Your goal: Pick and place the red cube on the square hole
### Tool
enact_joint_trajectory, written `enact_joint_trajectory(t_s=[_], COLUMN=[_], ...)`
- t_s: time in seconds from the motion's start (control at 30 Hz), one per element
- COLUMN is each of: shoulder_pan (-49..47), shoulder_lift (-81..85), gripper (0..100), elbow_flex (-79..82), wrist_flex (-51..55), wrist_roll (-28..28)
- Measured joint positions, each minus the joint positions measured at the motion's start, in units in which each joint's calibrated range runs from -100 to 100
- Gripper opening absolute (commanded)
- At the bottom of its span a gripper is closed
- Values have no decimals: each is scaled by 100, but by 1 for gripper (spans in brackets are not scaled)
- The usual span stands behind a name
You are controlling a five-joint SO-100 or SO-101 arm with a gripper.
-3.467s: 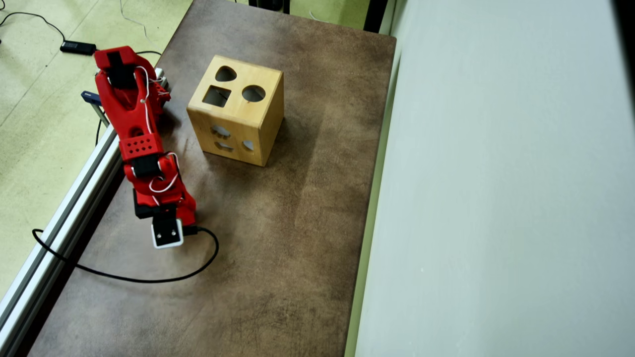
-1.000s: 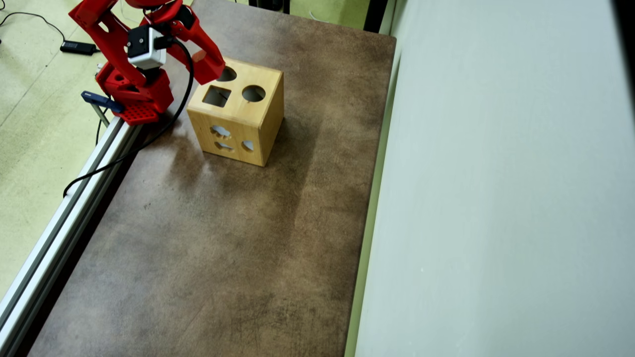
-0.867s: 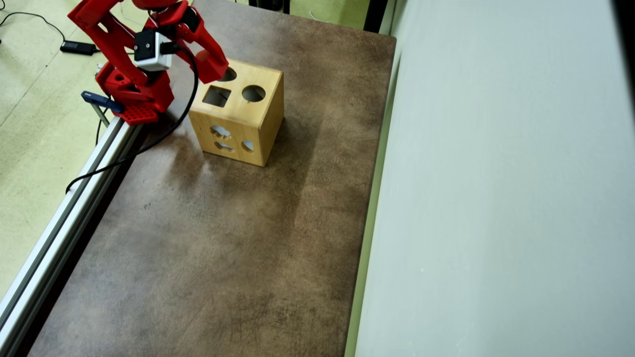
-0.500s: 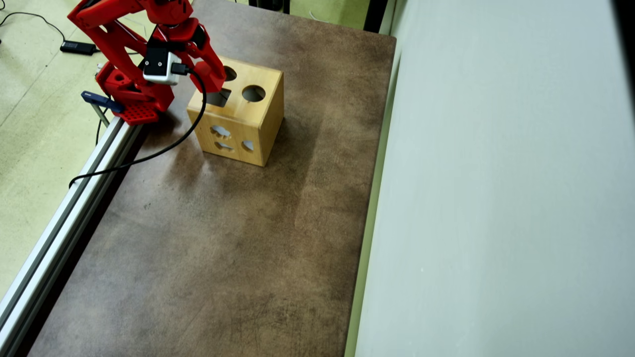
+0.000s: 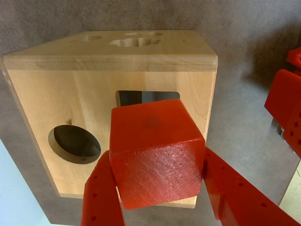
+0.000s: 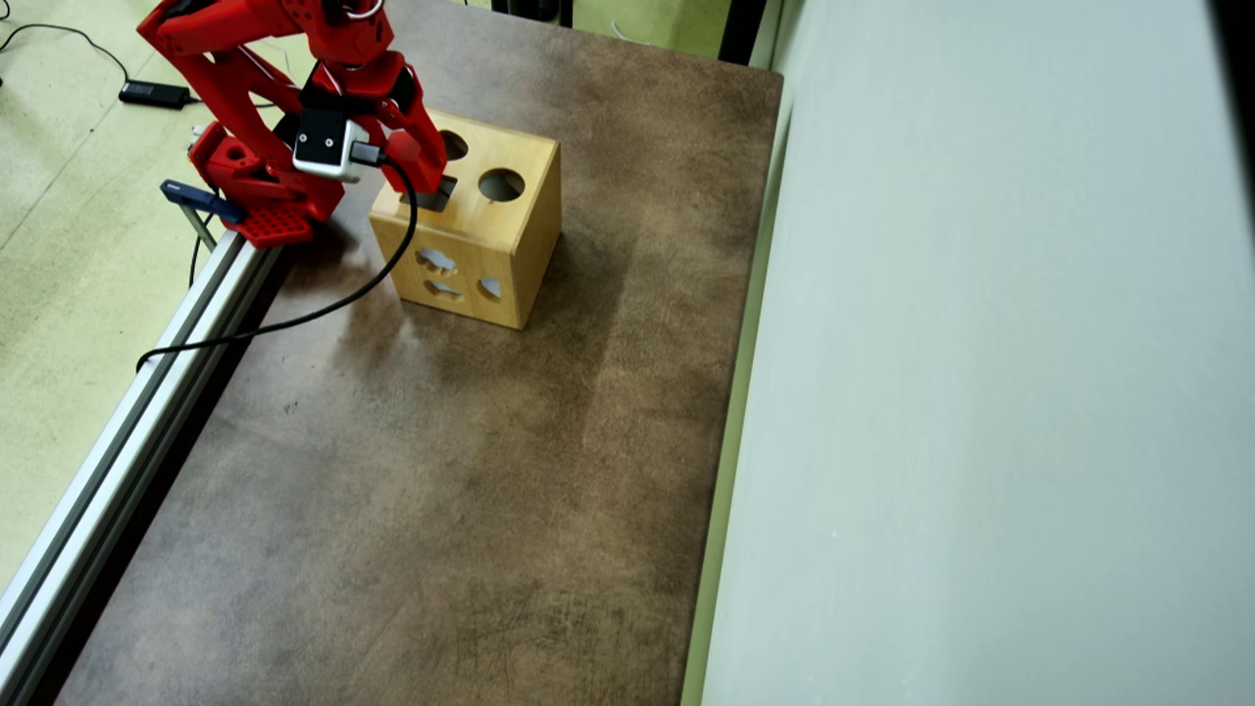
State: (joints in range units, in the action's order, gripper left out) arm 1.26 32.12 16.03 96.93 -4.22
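Red fills the middle of the wrist view: the red cube (image 5: 155,153) is pinched between the two fingers of the claw (image 5: 160,188), one finger (image 5: 101,193) pressed to its left side and the other (image 5: 235,188) to its right, so the claw is clenched on the block. Cube and claw hang over the top face of the light wooden shape-sorter box (image 5: 56,99), and the cube covers most of the square hole (image 5: 141,96) — only a dark strip of that cut-out shows past the cube's far edge. Whether the cube touches the wood cannot be told. The round hole (image 5: 74,143) lies open to the left of the cube in this view. From overhead, the red arm (image 6: 245,59) reaches in from the upper left, its white wrist camera (image 6: 324,145) just beside the box (image 6: 510,245), and the claw (image 6: 424,178) sits over the square hole (image 6: 434,201), hiding the cube. The round hole (image 6: 501,183) stays clear — as does a third cut-out (image 6: 454,145) partly behind the claw. A black cable (image 6: 294,316) trails from the camera across the brown table (image 6: 441,490).
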Motion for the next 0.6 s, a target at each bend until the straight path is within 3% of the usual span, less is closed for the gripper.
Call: enact_joint_trajectory(t_s=[0.6], shoulder_pan=[0], shoulder_lift=[-263], gripper=[2], elbow_flex=[0], wrist_flex=[0], wrist_roll=[10])
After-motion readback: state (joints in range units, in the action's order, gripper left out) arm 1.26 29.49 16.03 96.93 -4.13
